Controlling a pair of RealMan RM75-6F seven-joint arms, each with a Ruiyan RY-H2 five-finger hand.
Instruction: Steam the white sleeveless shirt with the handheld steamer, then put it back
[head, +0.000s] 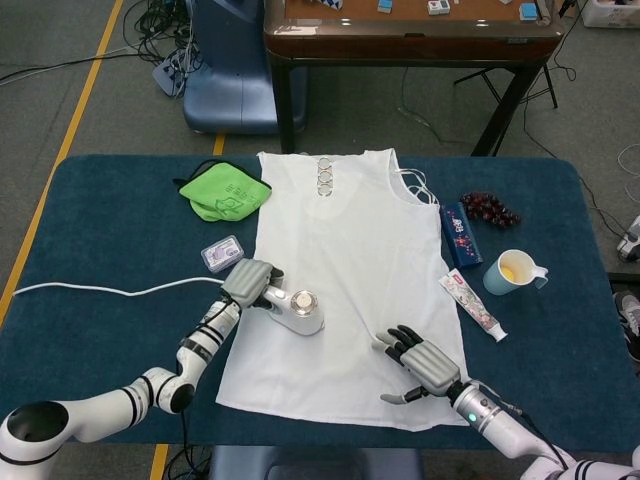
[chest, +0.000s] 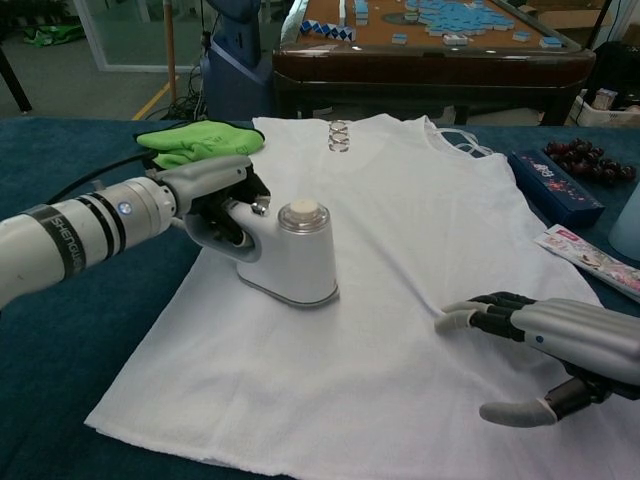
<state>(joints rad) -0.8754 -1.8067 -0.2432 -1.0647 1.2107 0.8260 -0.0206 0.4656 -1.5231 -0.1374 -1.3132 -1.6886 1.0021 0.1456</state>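
Steaming step in hand: left hand (head: 248, 282) gripped the steamer (chest: 292, 252) by its handle, soleplate down on the white shirt (head: 350, 250) lying flat on the table (head: 110, 240), right hand (chest: 560, 350) empty over the hem with fingers spread; next likely needed strokes across the untreated cloth.

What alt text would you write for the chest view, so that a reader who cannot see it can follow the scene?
The robot's left hand grips the handle of a white handheld steamer standing on a white sleeveless shirt spread flat on a dark blue table. Its right hand is open over the shirt's lower right part, and a bright green cloth lies at the far left.
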